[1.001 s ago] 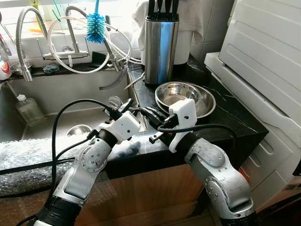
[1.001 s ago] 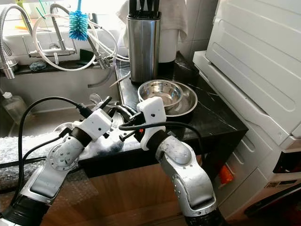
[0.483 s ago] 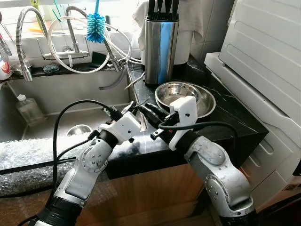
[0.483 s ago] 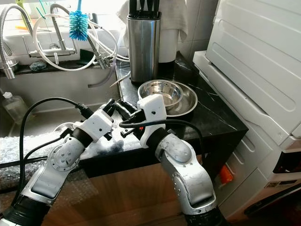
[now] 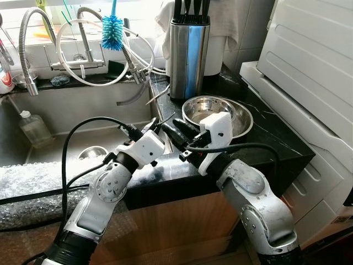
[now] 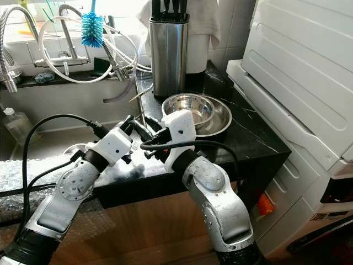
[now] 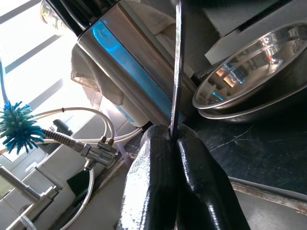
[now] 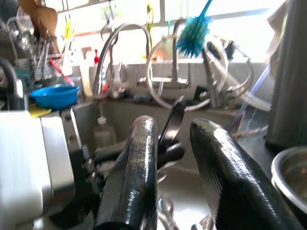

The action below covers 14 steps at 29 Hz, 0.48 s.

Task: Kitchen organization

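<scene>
At the bench's [image 5: 265,130] sink-side edge, left gripper [image 7: 173,143] pinches a thin metal utensil [image 7: 177,67]; right gripper [image 8: 170,143], fingers spread, faces it. Likely a handover; next, the right should move away.

Setting: domestic kitchen. Evidence: steel sink [image 5: 83,118] with spring-neck faucets [image 5: 25,33], blue bottle brush [image 5: 112,30] hung above. Black stone counter [image 5: 265,130] carries a steel knife block [image 5: 187,52] and nested steel bowls [image 5: 218,110]. White appliance [image 5: 309,61] stands just beside the counter. Wood cabinet front [image 5: 182,221] below.
</scene>
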Available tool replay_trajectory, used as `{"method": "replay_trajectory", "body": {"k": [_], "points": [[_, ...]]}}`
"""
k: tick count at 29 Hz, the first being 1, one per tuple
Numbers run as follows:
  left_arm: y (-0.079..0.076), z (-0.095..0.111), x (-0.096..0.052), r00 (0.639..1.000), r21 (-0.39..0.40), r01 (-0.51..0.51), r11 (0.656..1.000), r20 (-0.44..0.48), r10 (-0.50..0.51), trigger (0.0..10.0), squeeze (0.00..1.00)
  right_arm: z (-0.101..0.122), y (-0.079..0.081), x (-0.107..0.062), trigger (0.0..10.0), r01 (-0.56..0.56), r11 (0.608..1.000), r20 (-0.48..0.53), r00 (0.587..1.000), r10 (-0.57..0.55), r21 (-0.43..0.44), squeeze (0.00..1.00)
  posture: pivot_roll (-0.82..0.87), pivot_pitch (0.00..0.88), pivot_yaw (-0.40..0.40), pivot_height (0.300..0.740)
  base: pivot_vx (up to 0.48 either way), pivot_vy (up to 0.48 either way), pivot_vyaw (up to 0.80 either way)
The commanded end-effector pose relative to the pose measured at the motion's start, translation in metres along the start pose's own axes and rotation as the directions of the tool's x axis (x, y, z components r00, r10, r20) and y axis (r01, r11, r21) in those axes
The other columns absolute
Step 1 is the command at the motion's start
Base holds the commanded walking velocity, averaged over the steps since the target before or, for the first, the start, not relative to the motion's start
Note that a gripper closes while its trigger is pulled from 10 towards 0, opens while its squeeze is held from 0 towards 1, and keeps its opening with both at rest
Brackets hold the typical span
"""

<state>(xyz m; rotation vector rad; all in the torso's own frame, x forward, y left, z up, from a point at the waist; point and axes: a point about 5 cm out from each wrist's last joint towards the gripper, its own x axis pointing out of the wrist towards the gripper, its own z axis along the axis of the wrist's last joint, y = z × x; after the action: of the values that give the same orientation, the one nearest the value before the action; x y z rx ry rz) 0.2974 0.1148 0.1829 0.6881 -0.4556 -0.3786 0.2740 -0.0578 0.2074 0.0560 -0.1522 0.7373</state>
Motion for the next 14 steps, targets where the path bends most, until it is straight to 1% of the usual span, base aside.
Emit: {"method": "replay_trajectory", "body": {"k": [1, 4, 6, 7, 8, 9, 10, 11, 13, 14], "points": [[0.005, -0.002, 0.002, 1.0, -0.012, -0.026, 1.0, -0.006, 0.026, 0.0, 0.0, 0.019, 0.0, -0.001, 10.0, 0.019, 0.999, 0.09, 0.996, -0.016, -0.027, 0.0, -0.14, 0.0, -0.015, 0.74, 0.0, 0.0, 0.0], [0.005, -0.002, 0.002, 1.0, -0.014, -0.027, 1.0, -0.011, 0.026, 0.0, 0.0, 0.026, 0.0, -0.002, 10.0, 0.035, 0.999, 0.127, 0.991, -0.032, -0.023, 0.0, -0.15, 0.0, -0.015, 0.74, 0.0, 0.0, 0.0], [0.004, -0.003, 0.002, 0.999, -0.014, -0.029, 0.999, -0.014, 0.029, 0.0, 0.0, 0.027, 0.001, -0.003, 10.0, 0.037, 0.999, 0.132, 0.991, -0.033, -0.023, 0.0, -0.15, 0.0, -0.015, 0.74, 0.0, 0.0, 0.0], [0.004, -0.003, 0.002, 0.999, -0.014, -0.034, 0.999, -0.018, 0.033, 1.1, 0.0, 0.027, 0.001, -0.003, 10.0, 0.039, 0.999, 0.134, 0.99, -0.035, -0.024, 0.0, -0.15, 0.0, -0.015, 0.74, 0.0, 0.0, 0.0], [0.005, -0.005, 0.003, 0.998, -0.018, -0.046, 0.999, -0.033, 0.046, 2.6, 0.0, 0.027, 0.002, -0.004, 10.0, 0.045, 0.999, 0.14, 0.989, -0.041, -0.022, 0.0, -0.14, 0.0, -0.015, 0.74, 0.0, 0.0, 0.0], [0.005, -0.007, 0.003, 0.998, -0.02, -0.055, 0.998, -0.045, 0.054, 5.4, 0.0, 0.028, 0.002, -0.005, 10.0, 0.049, 0.999, 0.145, 0.988, -0.045, -0.02, 0.0, -0.15, 0.0, -0.015, 0.74, 0.0, 0.0, 0.0], [0.007, -0.01, 0.003, 0.995, -0.035, -0.078, 0.996, -0.069, 0.076, 9.4, 0.0, 0.028, 0.002, -0.006, 10.0, 0.058, 0.998, 0.152, 0.987, -0.054, -0.018, 0.0, -0.15, 0.0, -0.015, 0.74, 0.0, 0.0, 0.0], [0.011, -0.018, 0.003, 0.983, -0.078, -0.144, 0.987, -0.126, 0.133, 10.0, 0.0, 0.03, 0.002, -0.008, 10.0, 0.077, 0.997, 0.172, 0.982, -0.074, -0.007, 0.0, -0.15, 0.0, -0.014, 0.74, 0.0, 0.0, 0.0], [0.015, -0.026, 0.002, 0.966, -0.128, -0.209, 0.969, -0.179, 0.185, 10.0, 0.0, 0.031, 0.001, -0.01, 10.0, 0.092, 0.996, 0.187, 0.978, -0.093, 0.011, 0.0, -0.15, 0.0, -0.013, 0.74, 0.0, 0.0, 0.0], [0.019, -0.03, 0.002, 0.953, -0.16, -0.256, 0.953, -0.209, 0.221, 10.0, 0.0, 0.031, 0.001, -0.012, 10.0, 0.101, 0.995, 0.194, 0.976, -0.103, 0.019, 0.0, -0.15, 0.0, -0.013, 0.74, 0.0, 0.0, 0.0]]}}
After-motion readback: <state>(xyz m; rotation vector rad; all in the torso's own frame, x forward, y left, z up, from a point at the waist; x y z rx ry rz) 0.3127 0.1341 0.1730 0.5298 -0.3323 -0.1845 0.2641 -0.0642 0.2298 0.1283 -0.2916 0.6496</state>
